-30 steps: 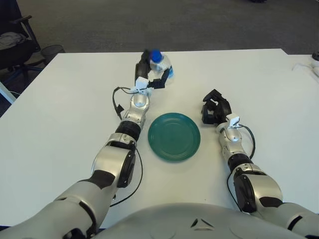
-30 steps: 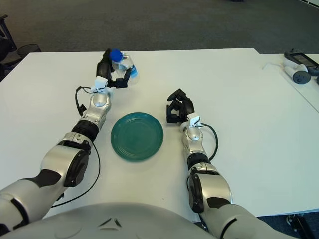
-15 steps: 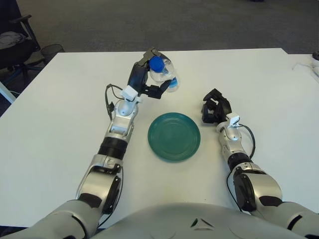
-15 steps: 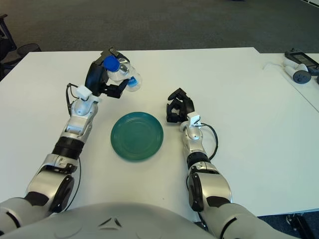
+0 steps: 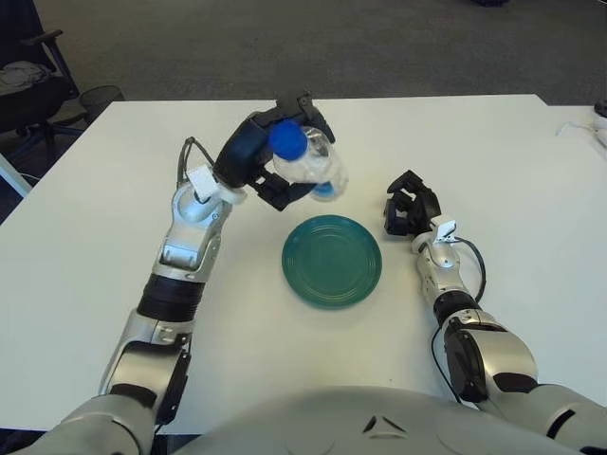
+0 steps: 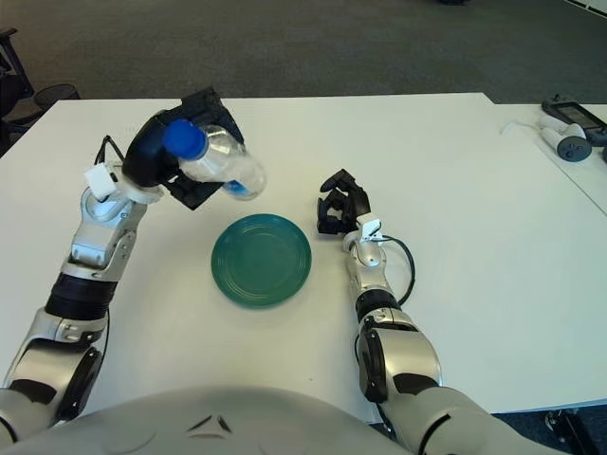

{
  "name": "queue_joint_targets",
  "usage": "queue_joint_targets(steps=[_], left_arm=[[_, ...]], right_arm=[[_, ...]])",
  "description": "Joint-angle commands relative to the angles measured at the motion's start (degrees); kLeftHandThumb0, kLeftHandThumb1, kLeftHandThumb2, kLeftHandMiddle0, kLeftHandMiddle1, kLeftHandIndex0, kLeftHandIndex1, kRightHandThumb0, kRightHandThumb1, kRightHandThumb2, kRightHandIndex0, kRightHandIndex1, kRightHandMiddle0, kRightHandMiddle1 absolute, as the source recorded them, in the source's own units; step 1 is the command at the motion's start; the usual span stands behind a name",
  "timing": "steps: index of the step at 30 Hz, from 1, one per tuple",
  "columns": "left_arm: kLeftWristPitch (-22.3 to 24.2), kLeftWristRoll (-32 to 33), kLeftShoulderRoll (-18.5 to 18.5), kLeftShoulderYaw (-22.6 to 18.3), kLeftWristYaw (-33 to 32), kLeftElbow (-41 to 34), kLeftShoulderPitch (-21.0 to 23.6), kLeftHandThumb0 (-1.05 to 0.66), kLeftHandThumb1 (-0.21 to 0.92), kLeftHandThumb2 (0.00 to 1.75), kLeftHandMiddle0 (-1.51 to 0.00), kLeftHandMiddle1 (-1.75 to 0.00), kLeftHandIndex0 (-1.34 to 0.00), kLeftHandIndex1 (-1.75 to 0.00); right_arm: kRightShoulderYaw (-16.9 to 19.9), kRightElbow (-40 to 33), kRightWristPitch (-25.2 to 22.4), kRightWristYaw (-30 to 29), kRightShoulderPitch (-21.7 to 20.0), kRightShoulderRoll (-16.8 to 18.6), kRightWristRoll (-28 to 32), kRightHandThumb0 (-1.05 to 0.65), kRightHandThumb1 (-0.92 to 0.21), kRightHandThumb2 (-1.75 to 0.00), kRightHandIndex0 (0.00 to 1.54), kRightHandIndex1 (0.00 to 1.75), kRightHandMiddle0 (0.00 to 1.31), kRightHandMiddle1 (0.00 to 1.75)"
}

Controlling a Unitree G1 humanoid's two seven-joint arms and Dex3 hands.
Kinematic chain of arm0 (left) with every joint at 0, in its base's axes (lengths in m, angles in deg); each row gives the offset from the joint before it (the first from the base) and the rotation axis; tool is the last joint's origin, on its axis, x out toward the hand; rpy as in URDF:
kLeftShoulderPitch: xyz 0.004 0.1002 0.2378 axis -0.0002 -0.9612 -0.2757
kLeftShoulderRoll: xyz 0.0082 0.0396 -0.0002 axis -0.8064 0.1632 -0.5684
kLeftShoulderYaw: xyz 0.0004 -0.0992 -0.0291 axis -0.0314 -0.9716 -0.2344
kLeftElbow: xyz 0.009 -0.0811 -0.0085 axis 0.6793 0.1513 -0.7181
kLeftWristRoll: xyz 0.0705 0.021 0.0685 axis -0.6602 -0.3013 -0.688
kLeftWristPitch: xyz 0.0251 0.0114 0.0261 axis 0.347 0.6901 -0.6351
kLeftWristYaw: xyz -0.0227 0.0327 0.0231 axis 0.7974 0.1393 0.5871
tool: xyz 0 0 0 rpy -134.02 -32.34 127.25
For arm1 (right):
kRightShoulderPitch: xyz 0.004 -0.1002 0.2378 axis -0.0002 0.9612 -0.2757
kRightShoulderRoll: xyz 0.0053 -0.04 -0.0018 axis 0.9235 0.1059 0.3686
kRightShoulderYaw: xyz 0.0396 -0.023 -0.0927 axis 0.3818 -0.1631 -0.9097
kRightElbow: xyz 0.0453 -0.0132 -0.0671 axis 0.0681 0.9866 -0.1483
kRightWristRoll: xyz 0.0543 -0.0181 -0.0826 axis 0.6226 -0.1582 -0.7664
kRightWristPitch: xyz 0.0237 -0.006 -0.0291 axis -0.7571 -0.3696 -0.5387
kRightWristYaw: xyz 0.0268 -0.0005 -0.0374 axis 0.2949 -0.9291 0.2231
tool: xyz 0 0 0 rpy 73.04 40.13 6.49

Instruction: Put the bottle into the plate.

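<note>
Left hand (image 5: 261,161) is where we begin: in the left eye view its fingers are wrapped round the clear bottle (image 5: 308,163), held in the air and tipped, blue cap toward us, base pointing at the far edge of the green plate (image 5: 332,260). Our right hand (image 5: 408,207) shows beside the plate's right rim, fingers curled on nothing.

In the right eye view the bottle (image 6: 220,164) hangs over the desk (image 6: 446,171) just beyond the plate's (image 6: 261,259) far-left rim. We judge we should carry it over the plate's centre, lower until it touches, and only then loosen our grip, lest it roll off.
</note>
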Motion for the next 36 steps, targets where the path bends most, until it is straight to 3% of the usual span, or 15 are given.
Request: queue_joint_targets(steps=[1,5,12,18,22,25,31,33,36], left_arm=[[4.24,2.12,-4.13,2.36,7.05,-2.64,-2.77,-0.06,0.25,1.38,-1.25,-1.75,-1.08,-1.75],[6.71,0.84,-6.62,2.8,9.88,-3.49,-2.76,-0.05,0.25,1.37,-1.24,-1.75,-1.07,-1.75],[9.65,-4.53,-11.85,2.76,12.33,-5.49,-2.7,-0.05,0.23,1.37,-1.23,-1.75,-1.05,-1.75],[8.84,-9.15,-12.69,2.88,10.48,-6.56,-4.75,-0.04,0.23,1.37,-1.22,-1.75,-1.03,-1.75],[5.34,-15.33,-11.82,5.09,8.96,-3.74,-3.33,-0.04,0.23,1.37,-1.21,-1.75,-1.02,-1.75],[-0.36,-23.54,-11.18,7.52,6.5,1.26,0.43,-0.04,0.22,1.37,-1.2,-1.75,-1.02,-1.75],[-9.39,-34.65,-12.73,8.33,1.52,5.74,3.2,-0.04,0.22,1.37,-1.21,-1.75,-1.01,-1.75],[-13.03,-40.35,-13.4,9.25,-2.56,10.54,4.04,-0.04,0.22,1.37,-1.19,-1.75,-1.0,-1.75],[-15.46,-43.07,-13.33,9.52,-4.86,13.43,4.56,-0.04,0.21,1.38,-1.18,-1.75,-0.99,-1.75]], right_arm=[[-1.19,12.05,-12.75,-2.37,12.41,3.71,-1.0,0.0,-0.22,-1.43,0.72,1.7,0.45,1.73],[-1.78,11.87,-12.61,-2.91,12.62,3.6,-1.56,0.0,-0.26,-1.35,0.72,1.61,0.42,1.74],[-1.63,11.75,-12.12,-0.85,13.04,3.62,-0.6,0.0,-0.26,-1.38,0.68,1.71,0.4,1.74],[-0.95,11.91,-12.5,0.45,12.94,3.65,0.27,0.0,-0.2,-1.45,0.72,1.74,0.47,1.7],[-0.8,12.01,-12.68,0.23,12.81,3.65,0.28,-0.01,-0.19,-1.46,0.73,1.75,0.49,1.68],[-0.77,12.1,-12.81,-0.23,12.75,3.63,0.16,-0.01,-0.18,-1.47,0.73,1.75,0.48,1.7],[-0.71,12.17,-12.6,-0.44,12.91,3.55,0.08,-0.01,-0.19,-1.46,0.73,1.75,0.49,1.69],[-0.71,12.14,-12.52,-0.3,13.08,3.58,0.1,-0.01,-0.19,-1.45,0.72,1.75,0.5,1.67],[-0.71,12.12,-12.5,-0.24,13.14,3.59,0.11,-0.01,-0.2,-1.44,0.72,1.75,0.5,1.66]])
